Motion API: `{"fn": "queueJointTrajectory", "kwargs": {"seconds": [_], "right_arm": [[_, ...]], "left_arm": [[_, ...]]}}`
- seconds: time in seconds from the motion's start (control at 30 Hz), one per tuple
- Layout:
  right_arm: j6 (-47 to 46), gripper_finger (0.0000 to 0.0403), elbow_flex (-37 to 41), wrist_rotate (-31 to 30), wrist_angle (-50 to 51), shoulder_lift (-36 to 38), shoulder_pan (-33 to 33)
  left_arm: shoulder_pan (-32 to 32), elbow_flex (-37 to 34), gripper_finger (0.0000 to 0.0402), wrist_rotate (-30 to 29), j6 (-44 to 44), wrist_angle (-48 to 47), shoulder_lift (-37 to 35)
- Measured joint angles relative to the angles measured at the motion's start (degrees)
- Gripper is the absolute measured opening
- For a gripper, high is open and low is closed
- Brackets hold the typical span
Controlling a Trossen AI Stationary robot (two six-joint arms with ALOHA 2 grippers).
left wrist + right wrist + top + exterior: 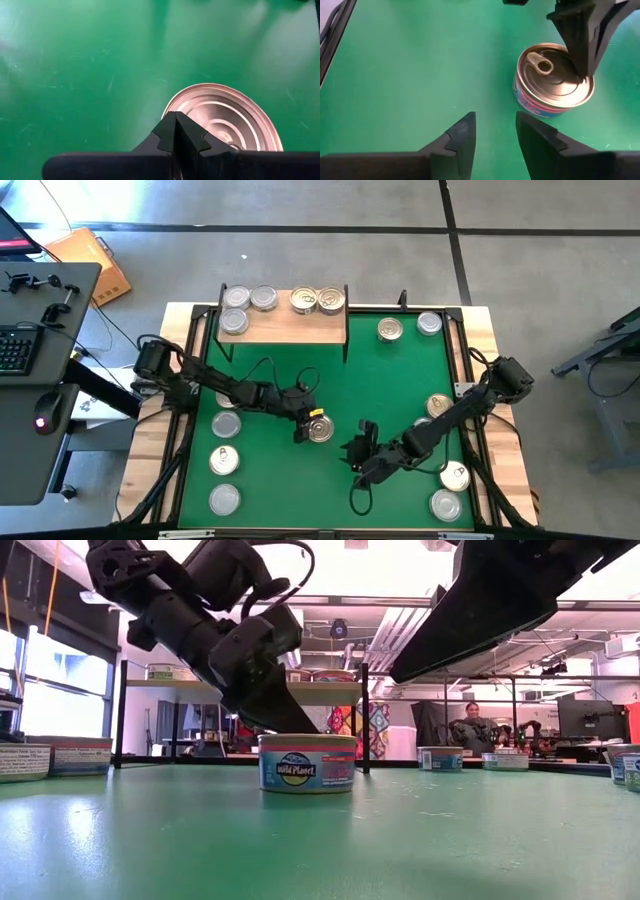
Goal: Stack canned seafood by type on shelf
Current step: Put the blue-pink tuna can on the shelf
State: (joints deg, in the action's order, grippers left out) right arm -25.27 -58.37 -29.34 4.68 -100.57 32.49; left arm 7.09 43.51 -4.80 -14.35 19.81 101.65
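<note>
A short tin [321, 429] with a gold pull-tab lid and a blue-and-pink label [307, 762] stands upright on the green mat [300, 360] near the middle. My left gripper [306, 427] is shut, and its tips are down on the tin's lid. My right gripper [495, 130] stands open to the tin's right, a little nearer the front edge, with nothing between its fingers. The shelf [285, 328] stands at the far left. It bears silver-lidded tins [240, 305] at its left end and gold-lidded tins [318, 301] at its right. My left gripper has its shut fingertips [583, 67] on the tin's lid, close to the rim [172, 107] on the side toward the table's far edge. The fingers slant down from the table's left. The tin stands flat on the mat.
Loose tins lie on the mat at the left [223, 460], the far right [390, 329] and the near right [455, 476]. Black frame rails [190, 380] edge the mat. A person [470, 720] sits far off in the room behind.
</note>
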Motion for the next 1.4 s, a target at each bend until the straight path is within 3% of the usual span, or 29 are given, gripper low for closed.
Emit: {"fn": "queueJointTrajectory", "kwargs": {"seconds": [0.47,0.67,0.87,1.2,1.4], "right_arm": [[3.73,0.0136,0.0,-0.5,-0.39,0.0,-1.77],[3.73,0.0136,0.0,-0.12,-0.38,0.0,-1.77],[4.9,0.0136,0.0,-0.11,-0.61,0.0,-1.77],[14.45,0.0136,-0.06,-4.76,-1.0,-0.79,-3.27],[13.5,0.0136,-0.07,-7.33,-0.98,-5.98,-5.97]], "left_arm": [[0.52,-0.24,0.0,1.59,-0.26,2.72,-0.96],[-0.78,-0.17,0.0,-2.36,0.95,0.04,-1.05],[-1.14,-0.42,0.0,-2.72,0.98,-0.15,-0.84],[-1.21,-0.46,0.0,-2.71,2.42,-0.87,-0.77],[-1.96,-0.46,0.0,-1.67,3.52,-1.45,-0.77]]}}
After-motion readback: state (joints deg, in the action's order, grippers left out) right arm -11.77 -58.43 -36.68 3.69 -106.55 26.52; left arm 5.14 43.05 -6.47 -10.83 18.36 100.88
